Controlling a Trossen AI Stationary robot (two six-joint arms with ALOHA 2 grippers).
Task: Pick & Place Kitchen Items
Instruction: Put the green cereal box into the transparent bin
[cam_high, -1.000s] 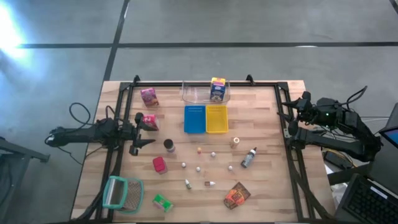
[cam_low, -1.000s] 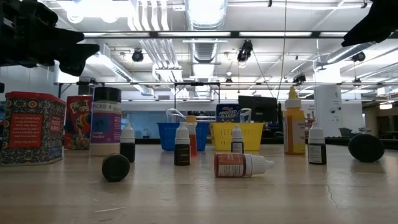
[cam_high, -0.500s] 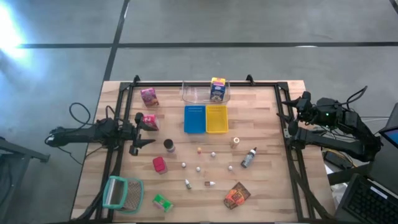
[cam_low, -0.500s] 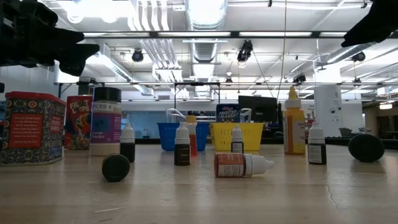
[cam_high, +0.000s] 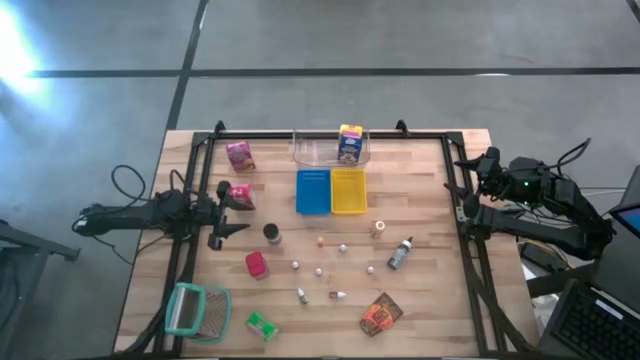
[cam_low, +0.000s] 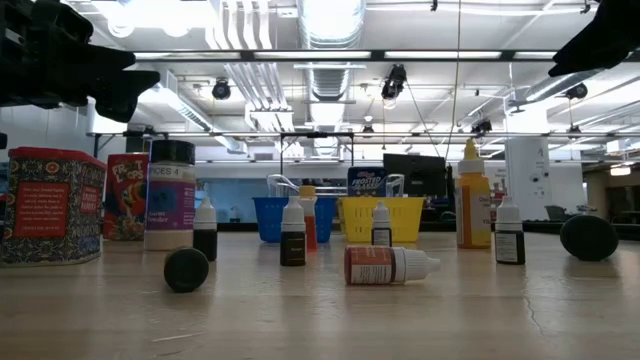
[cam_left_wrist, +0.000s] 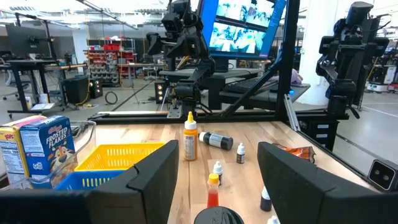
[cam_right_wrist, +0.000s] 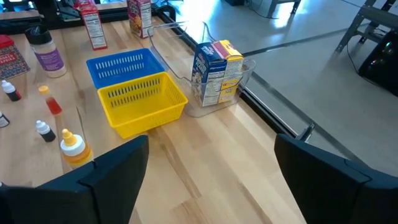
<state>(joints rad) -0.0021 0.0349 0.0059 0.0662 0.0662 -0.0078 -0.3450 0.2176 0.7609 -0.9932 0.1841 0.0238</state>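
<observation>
At table edges: grippers open, empty.

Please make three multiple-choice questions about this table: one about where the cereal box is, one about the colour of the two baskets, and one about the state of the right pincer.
1. Where does the cereal box stand?
A. in the clear tub
B. in the yellow basket
C. on the bare table

2. Which colours are the two baskets side by side?
A. red and green
B. blue and yellow
C. both blue

3. How is the right pincer?
A. shut on a bottle
B. shut on nothing
C. open, holding nothing

Answers: 1 A, the right wrist view shows the box inside the tub's clear walls. 2 B, the high view shows both colours. 3 C, its fingers stand wide apart with only table between them.
</observation>
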